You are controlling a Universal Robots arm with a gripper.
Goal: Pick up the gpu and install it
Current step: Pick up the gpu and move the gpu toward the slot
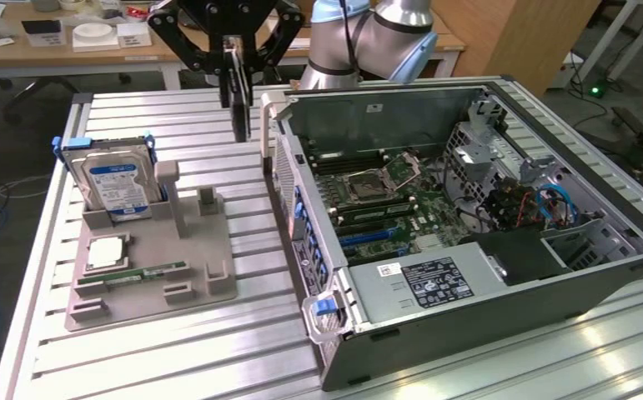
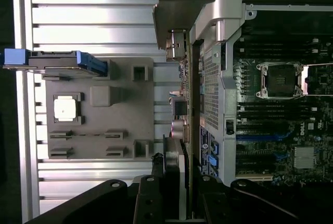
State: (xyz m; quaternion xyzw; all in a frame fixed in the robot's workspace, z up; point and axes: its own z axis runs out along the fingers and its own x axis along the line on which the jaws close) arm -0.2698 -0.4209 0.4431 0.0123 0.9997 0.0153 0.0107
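Slatted aluminium table (image 1: 188,358) is carrying an open computer case (image 1: 466,275) and a grey fixture (image 1: 154,283). End effector (image 1: 235,62) is clamping the gpu (image 1: 238,112) upright, hanging between them. Judging it light, stiff, fragile: bare edges are offering the safest hold.

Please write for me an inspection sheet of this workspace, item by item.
Surface: ribbed aluminium table.
Job's things: gpu held upright in the air, close to the open computer case, not installed.
Clutter: grey fixture holding hard drive, processor, RAM stick.
Grippers: gripper shut on gpu.
Cables: blue cables inside the case.
Surroundings: desks behind the table.
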